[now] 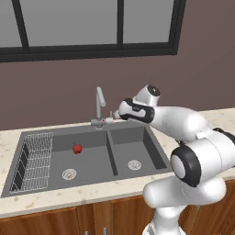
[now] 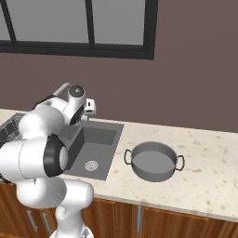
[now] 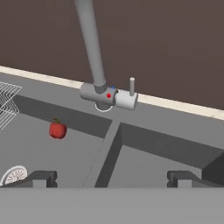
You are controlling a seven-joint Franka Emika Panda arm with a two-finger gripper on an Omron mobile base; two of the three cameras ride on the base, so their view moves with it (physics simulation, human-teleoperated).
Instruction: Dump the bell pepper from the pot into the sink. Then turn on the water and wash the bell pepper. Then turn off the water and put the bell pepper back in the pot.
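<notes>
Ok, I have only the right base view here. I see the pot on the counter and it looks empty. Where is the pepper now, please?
Observer: The pepper lies in the left basin of the sink, between the wire rack and the divider.
Operator: Is water running on it?
Observer: No, I see no stream under the faucet in the hand view.
Operator: And is the hand open?
Observer: Yes, the hand is open and empty, with its tips wide apart. It looks toward the faucet lever.
</notes>
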